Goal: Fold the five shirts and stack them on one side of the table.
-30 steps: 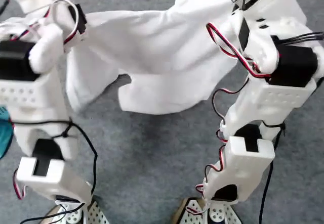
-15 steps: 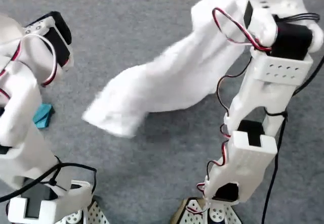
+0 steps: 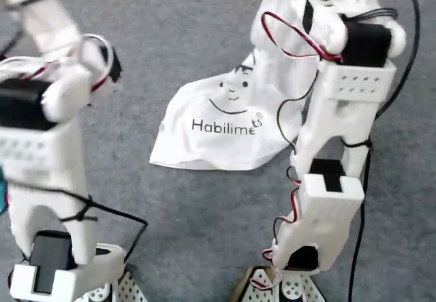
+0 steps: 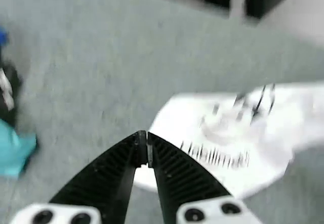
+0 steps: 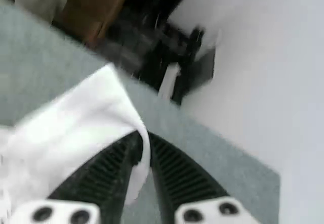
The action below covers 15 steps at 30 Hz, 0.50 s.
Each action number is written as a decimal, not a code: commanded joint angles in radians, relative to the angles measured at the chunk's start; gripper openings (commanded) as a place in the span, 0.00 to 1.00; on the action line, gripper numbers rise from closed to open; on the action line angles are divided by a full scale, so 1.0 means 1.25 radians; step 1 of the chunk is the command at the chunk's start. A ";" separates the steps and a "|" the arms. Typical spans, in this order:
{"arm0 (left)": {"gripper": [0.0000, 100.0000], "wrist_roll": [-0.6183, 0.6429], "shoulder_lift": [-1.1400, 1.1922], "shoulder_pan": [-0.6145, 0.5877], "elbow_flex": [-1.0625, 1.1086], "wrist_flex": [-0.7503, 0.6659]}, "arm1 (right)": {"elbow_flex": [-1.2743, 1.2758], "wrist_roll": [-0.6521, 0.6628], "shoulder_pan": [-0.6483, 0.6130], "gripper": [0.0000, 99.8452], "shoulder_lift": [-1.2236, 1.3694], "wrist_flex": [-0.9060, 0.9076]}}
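The shirt [image 3: 225, 128] is white, with a drawn face and a line of lettering on the side that faces up. Most of it lies spread on the grey table [image 3: 177, 50], and one end of it rises in a bunched column toward the far edge. That raised end sits between the fingers of the right gripper [image 5: 145, 150]. The two black ribbed fingers are pressed together on a fold of the cloth. A narrow strip of it hangs down between them, and the rest of the shirt [image 5: 76, 128] billows out to one side of the fingers and beyond their tips. Past those tips the table ends, and dark furniture [image 5: 167, 47] stands against a pale wall. The left gripper [image 4: 147, 145] grips nothing: its fingers are closed tip to tip, with no cloth between them. It hangs above the table, apart from the shirt. The printed part of the shirt [image 4: 223, 138] lies just beyond the fingertips and off to one side of them, with its near hem under the tips. A teal thing [image 4: 12, 153] lies well off to the other side of these fingers, on bare table. In the high view the two white arms stand on either side of the shirt, and the right arm partly covers its raised end.
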 commanded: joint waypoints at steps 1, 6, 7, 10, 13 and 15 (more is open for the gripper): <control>0.02 0.000 -0.015 0.095 0.128 -0.001 | 0.035 0.061 0.082 0.00 0.030 0.025; 0.02 -0.039 -0.007 0.307 0.250 -0.059 | 0.078 0.104 0.198 0.00 0.133 0.020; 0.02 -0.056 -0.007 0.342 0.282 -0.097 | 0.077 0.104 0.222 0.00 0.158 0.020; 0.02 -0.085 -0.006 0.415 0.387 -0.231 | 0.074 0.104 0.273 0.00 0.230 0.018; 0.08 -0.074 0.020 0.452 0.517 -0.412 | 0.073 0.074 0.309 0.00 0.299 0.017; 0.14 -0.036 0.058 0.458 0.582 -0.530 | 0.073 -0.001 0.325 0.00 0.344 -0.010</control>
